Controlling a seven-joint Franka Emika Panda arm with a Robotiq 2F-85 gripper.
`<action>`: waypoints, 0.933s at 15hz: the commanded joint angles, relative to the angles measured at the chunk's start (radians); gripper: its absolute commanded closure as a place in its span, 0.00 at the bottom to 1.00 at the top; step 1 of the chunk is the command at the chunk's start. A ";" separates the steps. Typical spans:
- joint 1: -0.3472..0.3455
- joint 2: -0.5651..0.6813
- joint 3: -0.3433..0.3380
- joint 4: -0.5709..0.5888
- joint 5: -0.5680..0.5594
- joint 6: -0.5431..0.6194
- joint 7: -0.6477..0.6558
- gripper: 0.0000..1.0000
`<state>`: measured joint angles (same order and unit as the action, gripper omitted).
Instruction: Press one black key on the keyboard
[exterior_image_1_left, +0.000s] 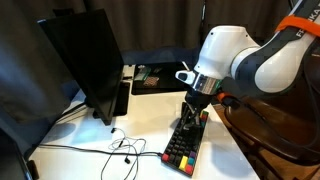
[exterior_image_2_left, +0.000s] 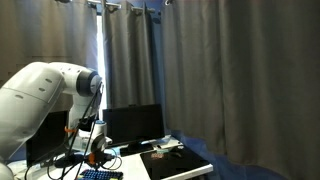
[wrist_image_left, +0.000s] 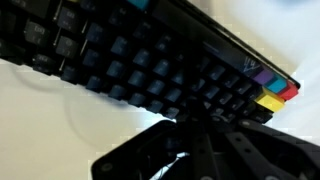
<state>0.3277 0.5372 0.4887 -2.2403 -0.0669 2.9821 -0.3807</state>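
Observation:
The keyboard (exterior_image_1_left: 186, 143) lies on the white table, mostly black keys, with red, yellow and green keys at its near end. In the wrist view it fills the top (wrist_image_left: 130, 60), with purple, yellow and red keys at the right. My gripper (exterior_image_1_left: 193, 112) points down at a slight tilt over the keyboard's far half. In the wrist view its fingers (wrist_image_left: 190, 128) are together and their tips sit at the black keys of the near row; contact is too dark to confirm. In an exterior view the gripper (exterior_image_2_left: 97, 152) hangs just above the keyboard (exterior_image_2_left: 100, 175).
A large black monitor (exterior_image_1_left: 85, 55) stands on the table beside the keyboard. Thin cables (exterior_image_1_left: 120, 150) lie between them. A flat black mat (exterior_image_1_left: 155, 78) with small items lies at the far edge. A dark wooden surface (exterior_image_1_left: 280, 135) borders the table.

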 joint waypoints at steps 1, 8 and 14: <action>-0.009 0.024 0.004 0.018 -0.034 0.011 0.021 1.00; -0.014 0.034 0.014 0.023 -0.030 0.020 0.018 1.00; -0.008 0.037 0.009 0.027 -0.035 0.037 0.020 1.00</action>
<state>0.3277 0.5474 0.4897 -2.2333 -0.0670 2.9906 -0.3807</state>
